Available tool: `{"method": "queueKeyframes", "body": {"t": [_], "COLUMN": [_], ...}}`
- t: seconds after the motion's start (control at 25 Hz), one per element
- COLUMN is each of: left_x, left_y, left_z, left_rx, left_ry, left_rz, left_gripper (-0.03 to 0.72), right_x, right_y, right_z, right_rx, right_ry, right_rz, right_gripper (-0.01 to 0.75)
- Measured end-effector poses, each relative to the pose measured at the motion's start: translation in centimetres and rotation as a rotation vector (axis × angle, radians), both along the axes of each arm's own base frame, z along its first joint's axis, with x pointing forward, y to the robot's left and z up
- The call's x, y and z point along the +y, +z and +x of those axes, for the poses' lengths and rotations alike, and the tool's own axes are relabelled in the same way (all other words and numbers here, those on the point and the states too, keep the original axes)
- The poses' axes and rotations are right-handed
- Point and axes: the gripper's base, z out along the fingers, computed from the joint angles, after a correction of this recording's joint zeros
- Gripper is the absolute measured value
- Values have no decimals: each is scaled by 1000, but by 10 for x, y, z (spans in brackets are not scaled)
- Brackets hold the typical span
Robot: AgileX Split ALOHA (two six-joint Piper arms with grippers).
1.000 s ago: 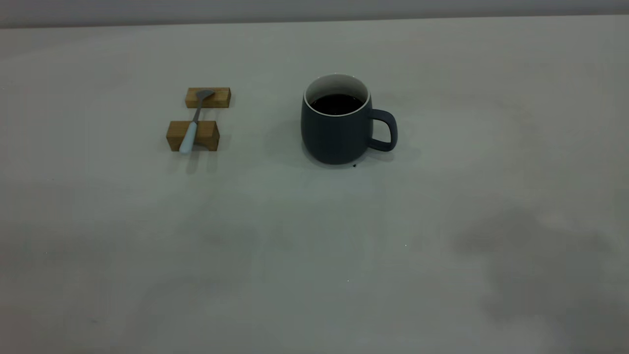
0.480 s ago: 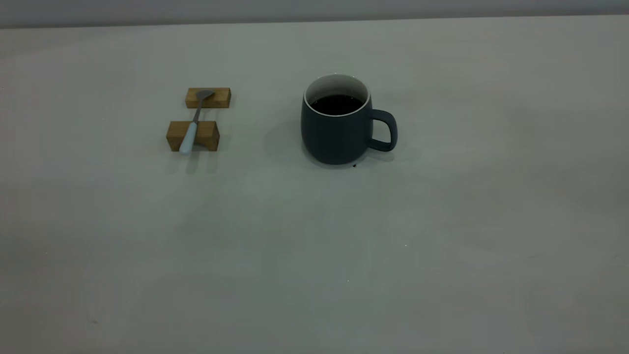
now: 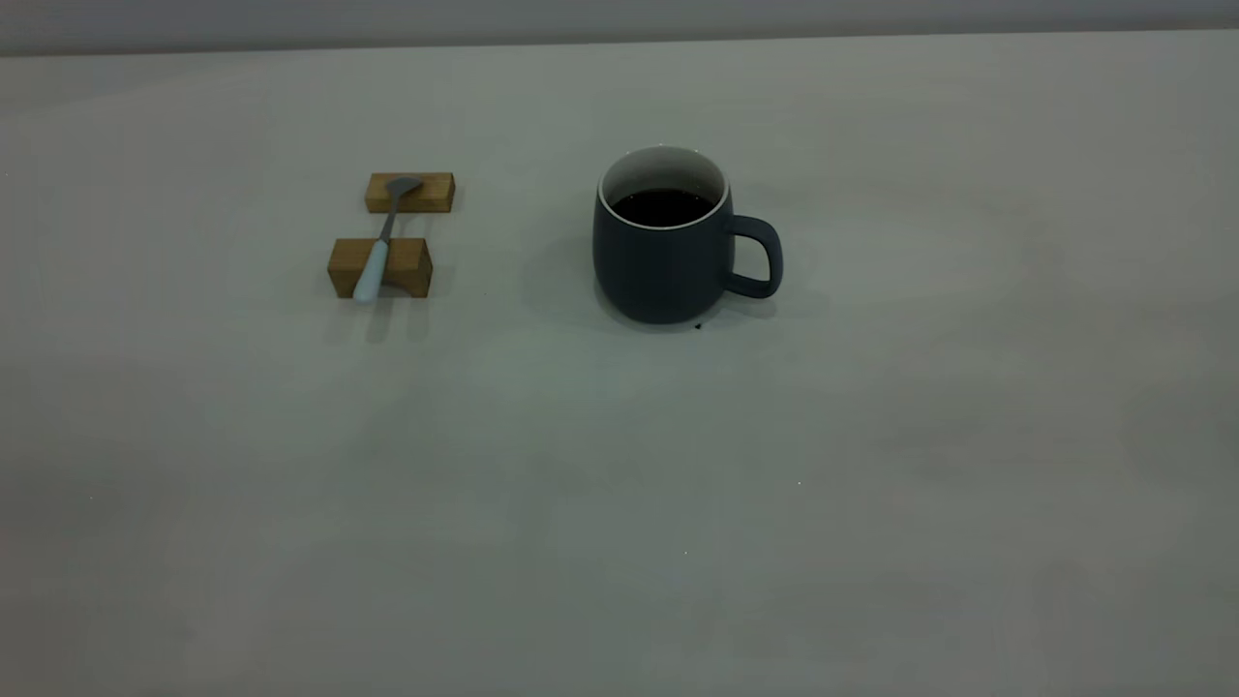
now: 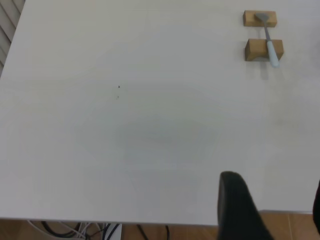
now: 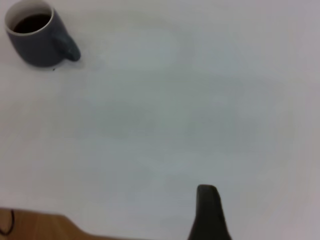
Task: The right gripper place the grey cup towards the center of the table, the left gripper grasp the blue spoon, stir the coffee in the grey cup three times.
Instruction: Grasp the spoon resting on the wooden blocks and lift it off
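The grey cup point(image 3: 663, 250) stands upright near the middle of the table point(image 3: 619, 503), handle to the right, with dark coffee point(image 3: 663, 205) inside. To its left the blue spoon point(image 3: 376, 254) lies across two wooden blocks, bowl on the far one. Neither gripper shows in the exterior view. My left gripper point(image 4: 275, 205) hangs open and empty over the table's near edge, far from the spoon point(image 4: 269, 44). My right gripper point(image 5: 262, 210) shows one dark finger point(image 5: 207, 212) with a wide empty gap beside it. It is far from the cup point(image 5: 37, 36).
Two brown wooden blocks point(image 3: 409, 192) point(image 3: 379, 267) carry the spoon. A tiny dark speck point(image 3: 698, 326) lies by the cup's base. The table's near edge, wooden floor point(image 4: 290, 225) and cables point(image 4: 95, 231) show below the left gripper.
A soft shadow on the table's lower right has faded away. The cup, spoon and blocks have not moved.
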Motion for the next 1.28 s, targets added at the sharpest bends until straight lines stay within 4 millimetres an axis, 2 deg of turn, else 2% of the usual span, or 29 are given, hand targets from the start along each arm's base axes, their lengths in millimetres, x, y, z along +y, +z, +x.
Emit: {"method": "queueKeyframes", "body": {"t": [0.36,1.28], "left_x": [0,0], "left_y": [0,0], "left_z": [0,0], "left_rx": [0,0], "left_ry": [0,0], "left_rz": [0,1], "left_gripper": [440,440], "right_x": [-1,-1], "right_y": [-1,-1], "right_z": [-11,-11], "right_rx": [-74,-74], "right_ry": [-25,-26], "right_rz": [12,12], "right_gripper": [591,591]}}
